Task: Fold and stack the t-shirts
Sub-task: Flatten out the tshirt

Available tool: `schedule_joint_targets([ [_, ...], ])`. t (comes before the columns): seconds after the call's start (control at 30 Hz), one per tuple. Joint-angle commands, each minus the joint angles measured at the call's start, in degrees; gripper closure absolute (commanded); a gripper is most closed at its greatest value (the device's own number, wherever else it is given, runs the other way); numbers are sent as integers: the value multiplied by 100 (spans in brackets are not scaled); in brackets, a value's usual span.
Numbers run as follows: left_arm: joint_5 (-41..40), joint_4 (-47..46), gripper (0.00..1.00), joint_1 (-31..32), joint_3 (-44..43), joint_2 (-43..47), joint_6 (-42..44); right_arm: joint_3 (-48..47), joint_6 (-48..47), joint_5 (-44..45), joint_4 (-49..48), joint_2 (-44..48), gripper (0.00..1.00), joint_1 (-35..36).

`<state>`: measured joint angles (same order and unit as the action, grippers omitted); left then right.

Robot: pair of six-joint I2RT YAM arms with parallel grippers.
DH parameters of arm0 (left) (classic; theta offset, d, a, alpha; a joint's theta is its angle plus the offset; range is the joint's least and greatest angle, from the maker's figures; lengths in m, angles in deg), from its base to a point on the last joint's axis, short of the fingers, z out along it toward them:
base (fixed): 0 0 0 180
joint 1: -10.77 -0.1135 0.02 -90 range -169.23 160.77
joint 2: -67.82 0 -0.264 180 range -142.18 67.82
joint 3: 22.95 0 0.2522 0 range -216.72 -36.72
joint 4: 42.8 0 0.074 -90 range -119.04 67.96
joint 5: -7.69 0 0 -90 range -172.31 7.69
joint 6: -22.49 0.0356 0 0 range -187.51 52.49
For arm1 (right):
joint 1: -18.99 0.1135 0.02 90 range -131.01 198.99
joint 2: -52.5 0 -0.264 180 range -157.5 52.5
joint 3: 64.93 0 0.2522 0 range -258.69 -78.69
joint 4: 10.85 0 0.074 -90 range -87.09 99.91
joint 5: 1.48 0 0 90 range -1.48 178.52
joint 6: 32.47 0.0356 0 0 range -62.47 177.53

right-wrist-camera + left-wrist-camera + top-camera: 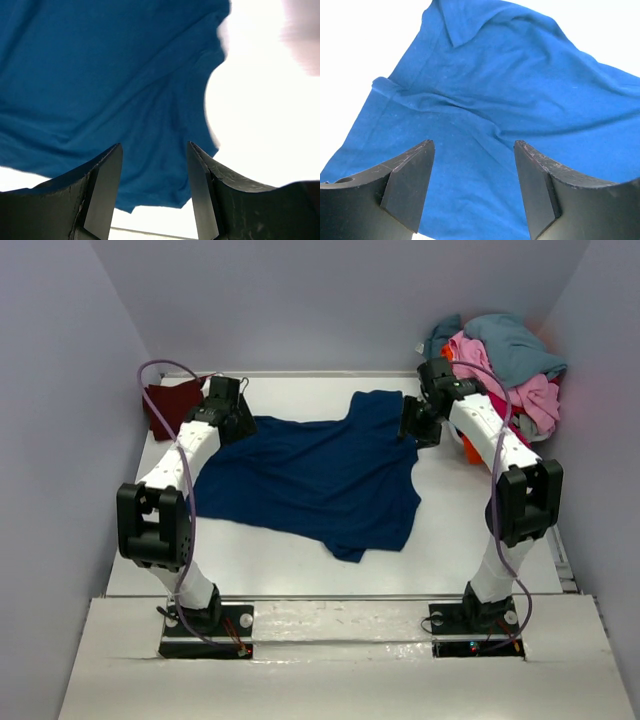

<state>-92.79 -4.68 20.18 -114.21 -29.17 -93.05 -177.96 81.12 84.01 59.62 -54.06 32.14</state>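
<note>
Our left claw and right claw stand open, empty. We should pinch the navy t-shirt at its edges evenly.

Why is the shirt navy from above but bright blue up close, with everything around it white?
Top view: even light, shirt reads navy. Left wrist: overexposed, table blown out white, shirt brightened. Right wrist: same glare, blurred smear top right.
</note>
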Motion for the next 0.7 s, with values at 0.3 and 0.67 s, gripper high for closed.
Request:
schedule_joint_targets([
  [0.3, -719, 298, 24, 325, 420, 427, -30, 1122, 5, -174, -626, 84, 44, 654],
  [0.67, -508, 737, 24, 105, -1777, -1189, 163, -1954, -92, 91, 314, -1551, 44, 549],
])
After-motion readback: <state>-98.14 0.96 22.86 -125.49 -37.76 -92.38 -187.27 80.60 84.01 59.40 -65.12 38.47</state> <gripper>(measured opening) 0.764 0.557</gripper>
